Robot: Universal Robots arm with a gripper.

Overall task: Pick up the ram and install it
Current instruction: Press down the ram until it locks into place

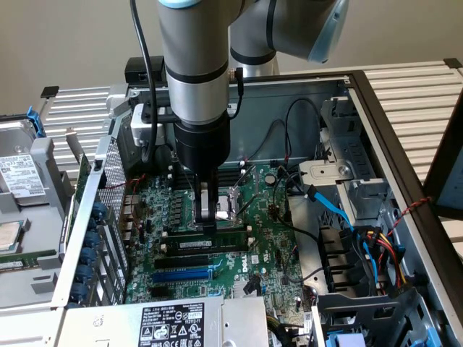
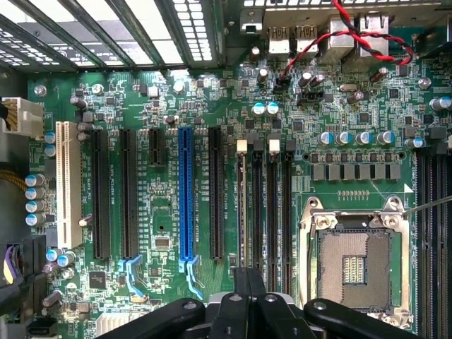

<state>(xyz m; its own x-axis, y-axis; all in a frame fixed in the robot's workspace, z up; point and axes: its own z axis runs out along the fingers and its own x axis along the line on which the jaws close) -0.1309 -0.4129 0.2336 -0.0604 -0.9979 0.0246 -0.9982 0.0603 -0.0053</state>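
While the gripper (image 1: 208,230) pressed down with its fingers together, the ram (image 1: 217,238) sat under it in a slot on the green motherboard (image 1: 271,249).

Motherboard (image 1: 268,238): green, lying flat inside the open computer case (image 1: 405,144).
Blue expansion slot (image 2: 186,194): among black slots, mid-board.
White slot (image 2: 68,183): near the board's edge.
CPU socket (image 2: 353,265): bare, metal-framed.
Red-black wires (image 2: 353,35): twisted, by the rear ports.
Power supply label (image 1: 172,323): black, at the case's near edge.
Blue cable (image 1: 329,206): beside the drive bay.
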